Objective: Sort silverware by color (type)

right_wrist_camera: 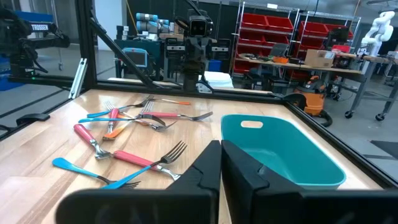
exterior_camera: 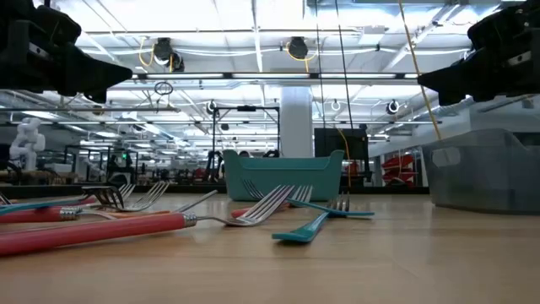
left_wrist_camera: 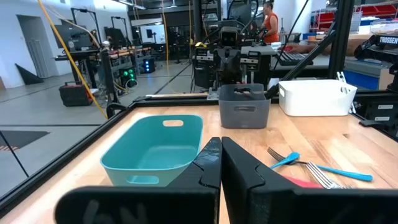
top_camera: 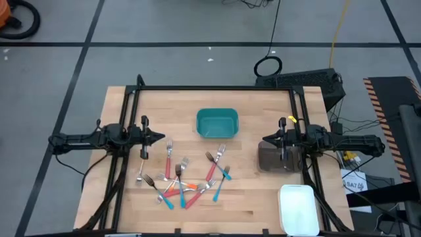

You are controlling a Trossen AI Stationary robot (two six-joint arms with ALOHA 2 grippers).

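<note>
Both end effectors (top_camera: 160, 137) (top_camera: 265, 139) closed, empty.

White bin (top_camera: 299, 209) ran off high view's bottom edge. In fork pile (top_camera: 181, 184) handles crossed; we could not count orange ones. Red handle (exterior_camera: 84, 232) was cut by low view's left edge. Grey bin (top_camera: 276, 158) lay partly under right arm.

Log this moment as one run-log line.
left gripper: shut, empty, raised at table's left | right gripper: shut, empty, raised over grey bin | forks: unsorted pile | teal bin: empty
</note>
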